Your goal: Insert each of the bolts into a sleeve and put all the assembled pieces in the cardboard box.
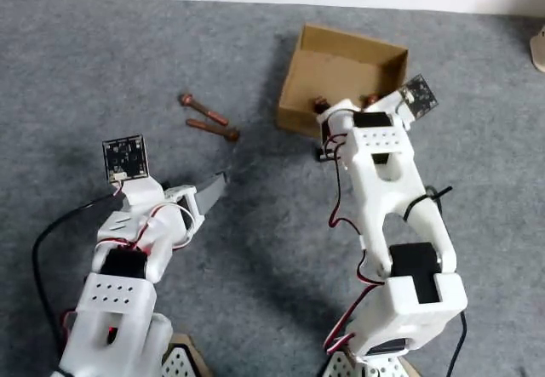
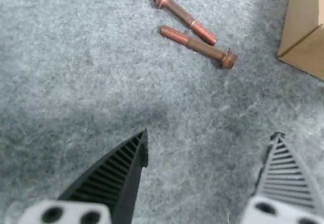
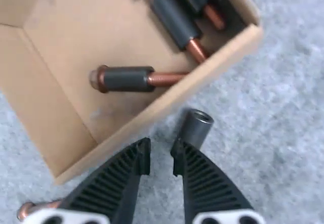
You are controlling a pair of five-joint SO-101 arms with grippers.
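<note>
Hovering wide open short of two copper bolts, left gripper is needing forward reach; right gripper, barely parted, is holding nothing.

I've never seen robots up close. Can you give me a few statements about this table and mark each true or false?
1. Two bare bolts lie on the carpet. True.
2. The cardboard box is empty. False: it holds sleeved bolts.
3. The left hand grips a bolt. False: it is open and holds nothing.
4. A loose sleeve stands outside the box, beside the right hand. True.
</note>
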